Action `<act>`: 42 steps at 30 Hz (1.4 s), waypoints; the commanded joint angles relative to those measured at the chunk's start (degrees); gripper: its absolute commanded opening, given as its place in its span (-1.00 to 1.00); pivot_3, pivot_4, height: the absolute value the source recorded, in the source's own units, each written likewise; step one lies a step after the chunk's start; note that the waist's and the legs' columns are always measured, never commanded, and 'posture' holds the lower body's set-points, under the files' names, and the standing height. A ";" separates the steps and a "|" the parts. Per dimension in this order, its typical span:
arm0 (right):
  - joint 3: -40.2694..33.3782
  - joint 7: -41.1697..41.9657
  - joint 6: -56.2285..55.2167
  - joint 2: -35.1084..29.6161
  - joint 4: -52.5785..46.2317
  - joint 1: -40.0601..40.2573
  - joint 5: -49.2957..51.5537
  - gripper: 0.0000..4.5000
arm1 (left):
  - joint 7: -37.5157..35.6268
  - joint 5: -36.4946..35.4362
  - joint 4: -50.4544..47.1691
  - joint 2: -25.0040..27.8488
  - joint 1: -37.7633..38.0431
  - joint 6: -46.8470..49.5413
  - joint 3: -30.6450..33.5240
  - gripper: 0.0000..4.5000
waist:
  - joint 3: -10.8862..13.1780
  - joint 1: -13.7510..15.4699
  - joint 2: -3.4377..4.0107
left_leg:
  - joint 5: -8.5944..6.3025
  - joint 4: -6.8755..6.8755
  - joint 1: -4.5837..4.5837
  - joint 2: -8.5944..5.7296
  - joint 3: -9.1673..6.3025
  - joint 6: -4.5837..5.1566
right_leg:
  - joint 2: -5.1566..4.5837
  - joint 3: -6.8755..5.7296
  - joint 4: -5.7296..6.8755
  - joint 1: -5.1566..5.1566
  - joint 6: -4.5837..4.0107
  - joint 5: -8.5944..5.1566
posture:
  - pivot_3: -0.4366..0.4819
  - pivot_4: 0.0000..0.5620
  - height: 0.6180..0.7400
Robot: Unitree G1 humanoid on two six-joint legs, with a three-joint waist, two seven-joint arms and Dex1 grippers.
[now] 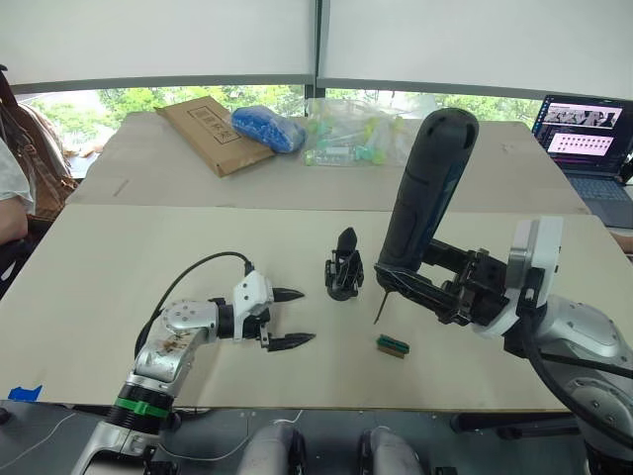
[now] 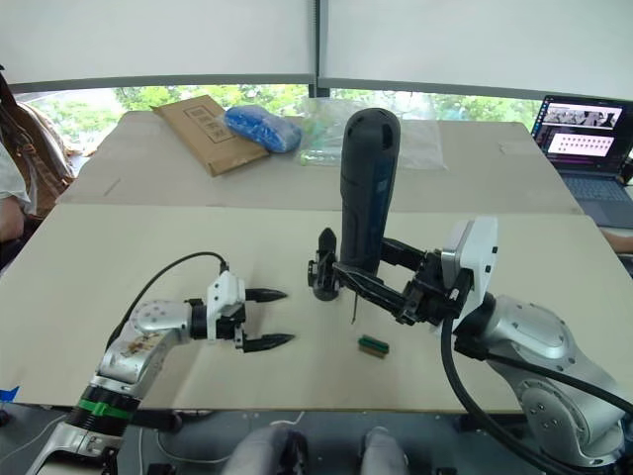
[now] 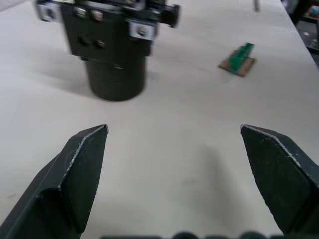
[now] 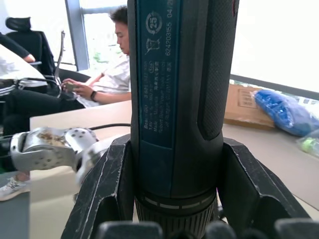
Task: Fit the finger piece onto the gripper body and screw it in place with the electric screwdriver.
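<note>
Screwdriver (image 1: pixel 427 198) upright in right hand (image 1: pixel 420 287); left hand (image 1: pixel 290 318) open.

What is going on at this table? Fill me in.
The right pincer holds the electric screwdriver upright, bit pointing down at the table just beside the gripper body. The left pincer hangs open over the table on the body's other side, holding nothing. A small green block lies near the bit.

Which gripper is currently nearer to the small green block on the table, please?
Left. The right gripper holds the electric screwdriver high above the table; the left gripper sits open nearer the green block.
</note>
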 commanded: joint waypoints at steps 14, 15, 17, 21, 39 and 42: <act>-0.70 -3.20 2.19 -1.98 -0.49 -6.19 4.36 -0.15 | 15.25 7.69 15.85 -16.67 -9.79 -5.18 -4.93 1.00 | 0.00 0.29 -0.02 | 0.00 0.00 0.02 -0.03 0.05 0.01 | 0.03 -0.01 0.00 0.05 0.01 0.01 | -0.05 -0.47 0.87; -0.78 -2.92 2.02 -1.99 -0.25 -6.03 4.05 -0.15 | 14.52 7.74 17.03 -16.91 -10.38 -6.20 -5.13 0.75 | 0.00 0.32 -0.02 | 0.00 0.00 0.02 -0.03 0.05 0.01 | 0.03 -0.02 0.01 0.04 0.01 0.01 | -0.05 -0.47 0.87; -0.98 -2.58 1.74 -2.01 0.09 -5.86 3.62 -0.15 | 12.36 7.91 19.63 -16.83 -11.84 -8.20 -5.52 0.45 | 0.00 0.34 -0.02 | 0.00 0.00 0.02 -0.03 0.06 0.01 | 0.03 -0.02 0.01 0.04 0.01 0.01 | -0.05 -0.47 0.87; -2.31 -0.93 1.32 -2.61 0.39 -4.90 3.54 -0.15 | 3.55 7.70 28.13 -15.25 -17.62 -14.75 -5.76 0.03 | 0.00 0.44 -0.02 | 0.00 0.02 0.01 -0.03 0.05 0.01 | 0.02 -0.03 0.01 0.04 0.00 0.01 | -0.05 -0.47 0.87; -2.65 3.28 5.23 -7.12 4.22 -12.31 14.48 -0.15 | -9.64 10.41 51.85 -15.30 -30.72 -25.96 -2.87 1.00 | 0.05 -0.42 -0.10 | -0.12 0.12 -0.12 -0.02 0.07 0.23 | -0.03 -0.04 -0.09 -0.03 0.06 0.06 | -0.05 -0.47 0.87; -0.52 3.98 6.15 -6.56 6.22 -16.23 15.04 -0.15 | -8.16 8.51 39.12 -13.94 -23.73 -19.72 -2.09 1.00 | 0.05 -0.59 -0.09 | -0.12 0.11 -0.12 -0.02 0.07 0.22 | -0.03 -0.01 -0.11 -0.04 0.06 0.06 | -0.05 -0.47 0.87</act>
